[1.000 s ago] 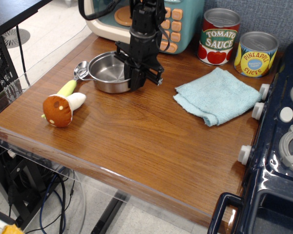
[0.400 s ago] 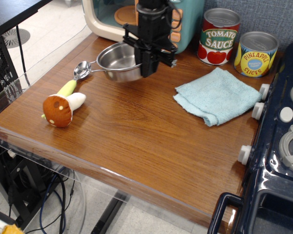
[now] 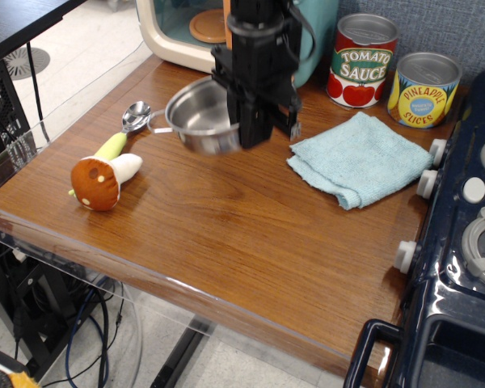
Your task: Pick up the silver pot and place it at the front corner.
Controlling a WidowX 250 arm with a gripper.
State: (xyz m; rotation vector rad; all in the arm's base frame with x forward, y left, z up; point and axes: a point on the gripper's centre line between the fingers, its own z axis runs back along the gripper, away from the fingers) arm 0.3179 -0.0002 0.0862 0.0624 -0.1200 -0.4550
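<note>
Landmark: folded light-blue cloth (image 3: 360, 158), flat on the brown wood-grain tabletop (image 3: 226, 234).

Left of the cloth, the shallow shiny silver pot (image 3: 200, 115) hangs clear of the wood, gripped at its right rim by the black gripper (image 3: 255, 137); fingers pinched on the rim.

Further left of the cloth: metal spoon (image 3: 135, 116), then a brown-capped plush mushroom (image 3: 103, 176), both on the table.

Behind the cloth: two tins, one reading "TOMATO SAUCE" (image 3: 363, 61), one "PINEAPPLE SLICES" (image 3: 422, 90). Behind-left: teal and cream toy appliance (image 3: 186, 24).

Right of the cloth: dark blue toy stove (image 3: 461, 242) with white knobs.

Front corner (image 3: 339, 339), forward of the cloth beside the stove, bare.

Against 0.4 s earlier: pot and gripper have shifted slightly nearer the cloth and forward; one second back the pot sat on the wood.
</note>
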